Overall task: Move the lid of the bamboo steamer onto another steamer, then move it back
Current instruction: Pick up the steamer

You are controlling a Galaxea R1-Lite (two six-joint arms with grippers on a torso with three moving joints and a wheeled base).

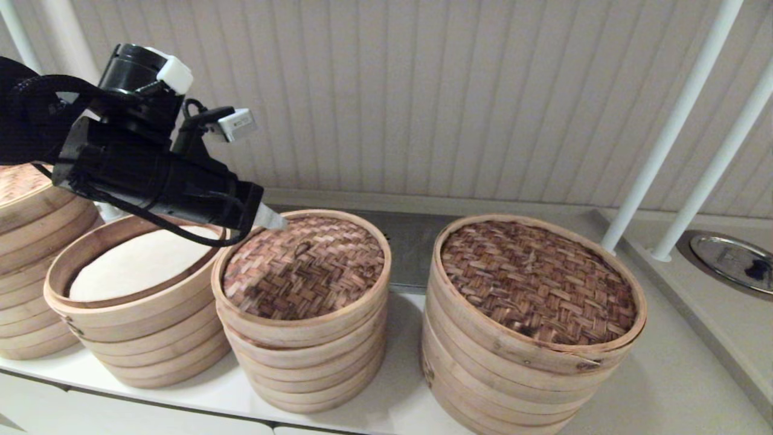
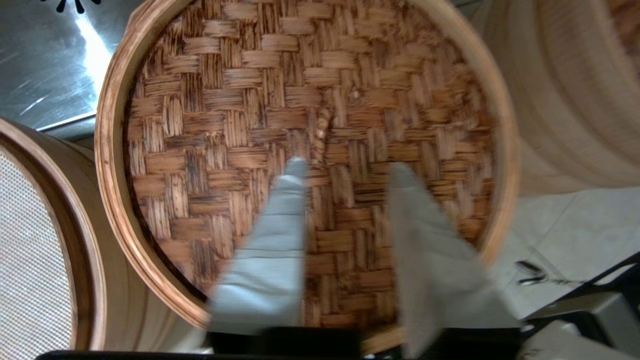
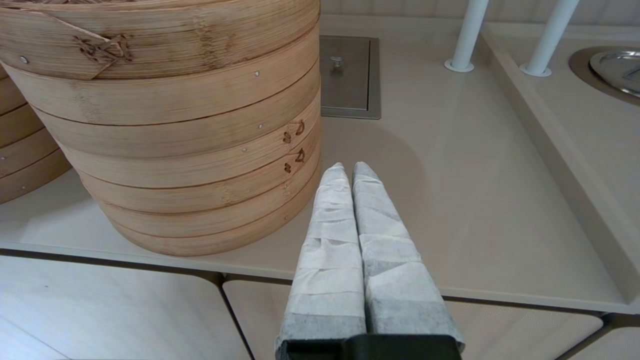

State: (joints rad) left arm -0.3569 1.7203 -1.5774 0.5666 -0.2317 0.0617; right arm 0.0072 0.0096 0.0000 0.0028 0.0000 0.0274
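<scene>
The smallest steamer (image 1: 302, 272) stands in the middle of the counter, its mottled reddish-brown woven top (image 2: 300, 150) filling the left wrist view. My left gripper (image 2: 349, 166) hovers open just above that top, near its small loop (image 2: 322, 130), holding nothing. In the head view one fingertip (image 1: 272, 219) pokes out over the steamer's back left rim. The bamboo steamer lid (image 1: 15, 181) is this steamer's woven top; another lid shows only as a strip of light tan weave on a tall stack at the far left, mostly behind my left arm. My right gripper (image 3: 351, 167) is shut and empty, low at the counter's front edge.
An open steamer (image 1: 121, 302) with a white liner sits left of the middle one. The much wider dark-weave steamer (image 1: 537, 284) stands on the right, close to my right gripper. White poles (image 1: 664, 121), a metal hatch (image 3: 349, 75) and a round metal dish (image 1: 731, 260) lie behind.
</scene>
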